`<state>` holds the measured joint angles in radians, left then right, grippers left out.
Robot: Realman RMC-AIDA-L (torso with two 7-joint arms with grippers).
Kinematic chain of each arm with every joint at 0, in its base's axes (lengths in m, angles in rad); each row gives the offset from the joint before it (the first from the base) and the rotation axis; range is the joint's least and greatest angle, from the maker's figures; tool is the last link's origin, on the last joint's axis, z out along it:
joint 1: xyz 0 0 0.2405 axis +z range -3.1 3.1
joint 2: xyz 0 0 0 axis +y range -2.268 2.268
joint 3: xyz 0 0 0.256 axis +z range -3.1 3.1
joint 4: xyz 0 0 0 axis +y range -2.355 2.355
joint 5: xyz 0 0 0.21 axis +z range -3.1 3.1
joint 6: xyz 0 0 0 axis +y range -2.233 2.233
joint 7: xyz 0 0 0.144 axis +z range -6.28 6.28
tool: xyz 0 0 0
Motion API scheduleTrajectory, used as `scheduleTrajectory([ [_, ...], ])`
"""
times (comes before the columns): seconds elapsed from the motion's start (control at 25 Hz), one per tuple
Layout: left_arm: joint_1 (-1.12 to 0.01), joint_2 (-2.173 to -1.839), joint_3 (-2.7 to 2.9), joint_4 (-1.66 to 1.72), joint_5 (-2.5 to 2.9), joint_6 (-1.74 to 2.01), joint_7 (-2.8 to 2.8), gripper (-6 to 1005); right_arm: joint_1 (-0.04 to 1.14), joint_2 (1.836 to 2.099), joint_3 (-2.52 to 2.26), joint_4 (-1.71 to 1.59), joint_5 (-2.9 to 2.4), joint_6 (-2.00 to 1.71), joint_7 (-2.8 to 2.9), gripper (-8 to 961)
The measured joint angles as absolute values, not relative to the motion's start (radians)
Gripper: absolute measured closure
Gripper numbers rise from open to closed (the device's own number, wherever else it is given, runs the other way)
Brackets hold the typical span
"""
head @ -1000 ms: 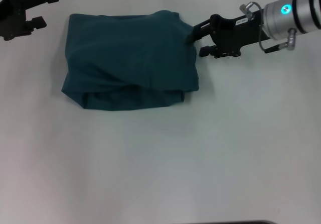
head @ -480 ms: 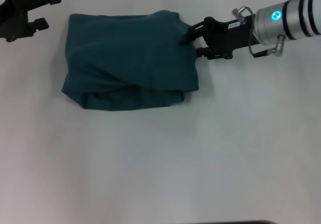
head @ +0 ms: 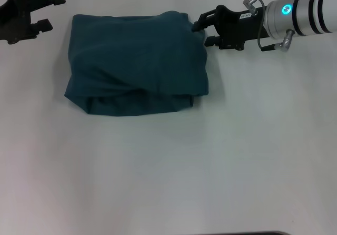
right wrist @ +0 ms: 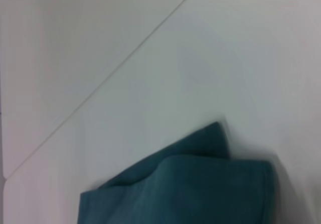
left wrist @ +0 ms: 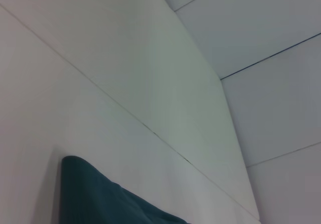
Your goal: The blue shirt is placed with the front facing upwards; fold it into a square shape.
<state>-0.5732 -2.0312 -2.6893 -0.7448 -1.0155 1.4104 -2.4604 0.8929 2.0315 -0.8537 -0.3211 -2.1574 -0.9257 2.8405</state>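
A blue shirt (head: 136, 64), folded into a rough rectangle with a lower layer showing along its near edge, lies on the white counter (head: 210, 161) in the upper left-centre of the head view. The right gripper (head: 199, 30) sits at the shirt's upper right corner, fingers spread slightly apart, its upper finger (head: 202, 20) touching or just beside the fabric edge, nothing clearly pinched. The left gripper (head: 48, 9) hangs open in the frame's upper left corner, apart from the shirt.
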Motion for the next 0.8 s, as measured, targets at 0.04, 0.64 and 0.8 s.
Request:
scheduleTrajectory([
  [0.04, -0.575, -2.031, -2.689, -0.745, -1.015, 1.410, -2.460, 63, 0.893, 2.032, -0.853, -0.321, -2.153, -0.923, 2.839, 419],
  [0.64, -0.580, -2.031, -2.692, -0.746, -1.015, 1.404, -2.461, 63, 0.897, 2.042, -0.875, -0.319, -2.150, -0.911, 2.833, 421],
  [0.8, -0.581, -2.031, -2.689, -0.746, -1.015, 1.403, -2.463, 62, 0.918, 2.060, -0.878, -0.316, -2.149, -0.885, 2.830, 437],
])
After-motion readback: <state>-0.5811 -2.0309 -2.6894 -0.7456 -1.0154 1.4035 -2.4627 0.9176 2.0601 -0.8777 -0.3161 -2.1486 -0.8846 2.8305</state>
